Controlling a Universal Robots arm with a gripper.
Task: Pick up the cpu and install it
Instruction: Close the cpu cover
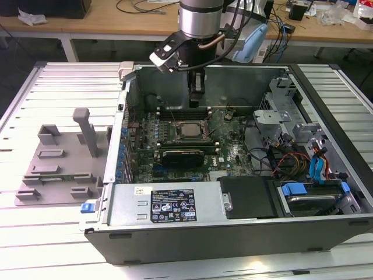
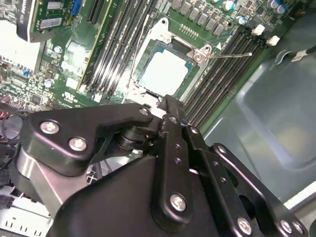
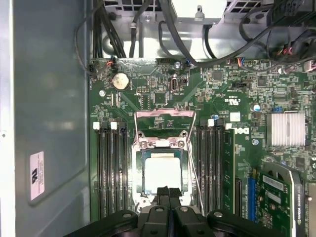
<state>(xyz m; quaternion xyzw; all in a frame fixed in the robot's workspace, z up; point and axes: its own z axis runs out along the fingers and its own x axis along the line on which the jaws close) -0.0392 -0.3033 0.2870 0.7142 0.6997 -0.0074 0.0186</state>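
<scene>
Hovering near the shiny square socketed cpu (image 3: 163, 170), black fingers (image 3: 162, 194) press together.

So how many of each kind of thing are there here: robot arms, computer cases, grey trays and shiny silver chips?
robot arm: 1
open computer case: 1
grey fixture tray: 1
silver cpu: 1
Total: 4
</scene>
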